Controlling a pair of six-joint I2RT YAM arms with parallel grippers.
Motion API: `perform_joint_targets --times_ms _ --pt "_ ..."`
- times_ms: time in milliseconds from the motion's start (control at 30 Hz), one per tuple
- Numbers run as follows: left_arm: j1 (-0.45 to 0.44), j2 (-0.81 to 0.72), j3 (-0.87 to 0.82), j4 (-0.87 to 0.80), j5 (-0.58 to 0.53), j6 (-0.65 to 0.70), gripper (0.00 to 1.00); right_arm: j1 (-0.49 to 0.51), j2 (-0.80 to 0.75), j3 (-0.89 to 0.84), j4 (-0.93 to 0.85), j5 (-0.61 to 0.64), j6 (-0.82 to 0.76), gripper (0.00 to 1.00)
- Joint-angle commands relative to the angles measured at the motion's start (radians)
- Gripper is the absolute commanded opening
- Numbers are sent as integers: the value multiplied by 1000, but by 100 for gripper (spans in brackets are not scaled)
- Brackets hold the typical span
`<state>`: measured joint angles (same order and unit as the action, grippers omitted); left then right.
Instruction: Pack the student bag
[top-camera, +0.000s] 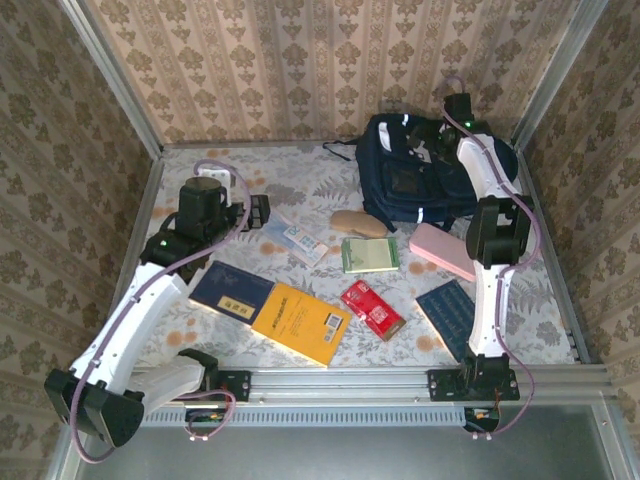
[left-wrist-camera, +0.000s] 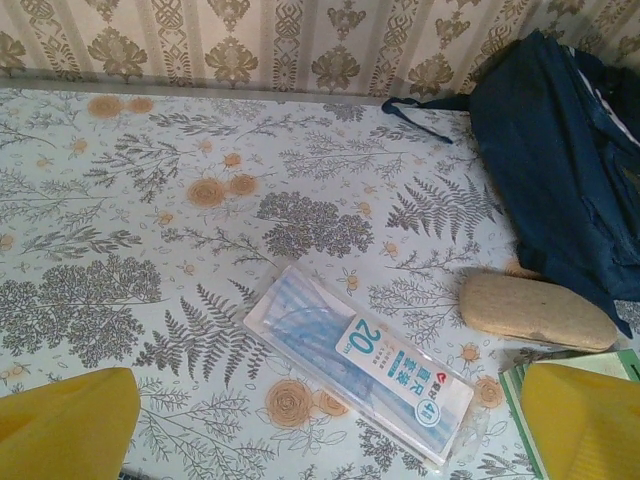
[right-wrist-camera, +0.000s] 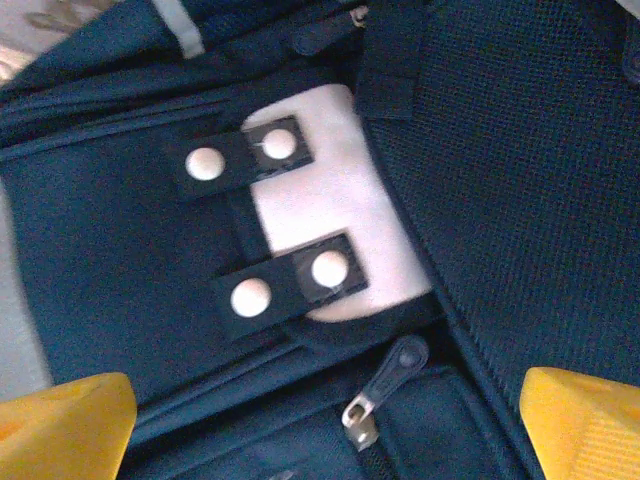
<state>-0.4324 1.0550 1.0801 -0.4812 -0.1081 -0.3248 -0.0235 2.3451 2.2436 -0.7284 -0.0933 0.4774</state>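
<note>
Top external view: the bag (top-camera: 420, 180) lies at the far right corner of the surface (top-camera: 300, 180), well apart from most of the loose items.

**Hand state**
- Right hand (right-wrist-camera: 320, 430): spread wide, gripping nothing, poised over the bag's snap tabs (right-wrist-camera: 235, 160), pale patch (right-wrist-camera: 330, 205) and zip pull (right-wrist-camera: 385, 385).
- Left hand (left-wrist-camera: 330, 430): also wide open and empty, above a mask pack (left-wrist-camera: 365, 360) that lies near a beige case (left-wrist-camera: 535, 312).

**Hazards**
1. The zip appears shut (the slider's place on its track is hard to judge), so nothing can be loaded until it is opened.
2. The pull is small. Fingers closing slightly off-centre would likely miss it or pinch fabric instead.
3. Nothing anchors the bag. A tug along the zip would probably drag the whole bag rather than part the teeth.
4. A fingertip could catch under a snap tab on the way down.
5. The mask pack is flat and looks slick. A closing hand may push it along the surface or grip only the film.

**Markings**
- Mask pack: large "20" on a blue-and-white label. The remaining characters are too small to read.
- Yellow book (top-camera: 300, 322): barcode-type sticker, text illegible.
- Red packet (top-camera: 372, 308): print illegible.
</note>
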Motion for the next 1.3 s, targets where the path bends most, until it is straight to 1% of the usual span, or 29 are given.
perform_joint_targets --times_ms 0,33,133,300,400,567,633,700,733,800,833,867,933,1033,1067,1133,1167,1233,1267 --pt "-5 5 -13 31 34 19 100 12 131 140 -177 -131 -41 100" --pt "-4 8 -13 33 37 17 100 18 160 178 -203 -186 -42 100" --pt "-3 16 -6 34 49 16 100 61 222 231 -246 -246 -37 100" --pt "-2 14 -9 42 52 13 100 177 269 247 -178 -308 15 100" --pt "0 17 -11 45 53 7 100 255 316 306 -113 -336 128 100" --pt "1 19 -16 42 31 4 99 388 375 346 145 -386 424 100" --pt "0 14 -19 41 16 6 99 443 426 433 229 -424 516 100" --pt "-2 8 -23 36 -1 9 99 477 495 590 230 -471 557 100" --pt "-3 4 -25 35 -14 12 100 487 532 688 200 -487 552 100" --pt "-3 -3 -28 32 -36 13 100 486 593 889 48 -482 501 100" --pt "-5 -5 -28 29 -45 13 100 476 598 926 14 -502 465 100" --pt "-5 -7 -25 26 -54 13 100 467 576 912 -15 -514 435 100" --pt "-5 -5 -20 20 -57 14 100 447 538 939 -151 -472 306 100" --pt "-3 10 -11 18 -30 13 100 425 485 940 -272 -433 168 100" --pt "-3 15 -11 18 -22 12 100 420 466 940 -314 -387 121 100" --pt "0 29 -8 13 -11 11 100 414 422 940 -386 -248 11 100" --pt "2 35 -6 9 -11 10 100 412 410 941 -408 -178 -19 100" --pt "7 45 -2 1 -7 7 100 397 392 941 -459 6 -58 99" --pt "10 46 -2 2 -5 5 100 387 391 941 -477 70 -64 99"
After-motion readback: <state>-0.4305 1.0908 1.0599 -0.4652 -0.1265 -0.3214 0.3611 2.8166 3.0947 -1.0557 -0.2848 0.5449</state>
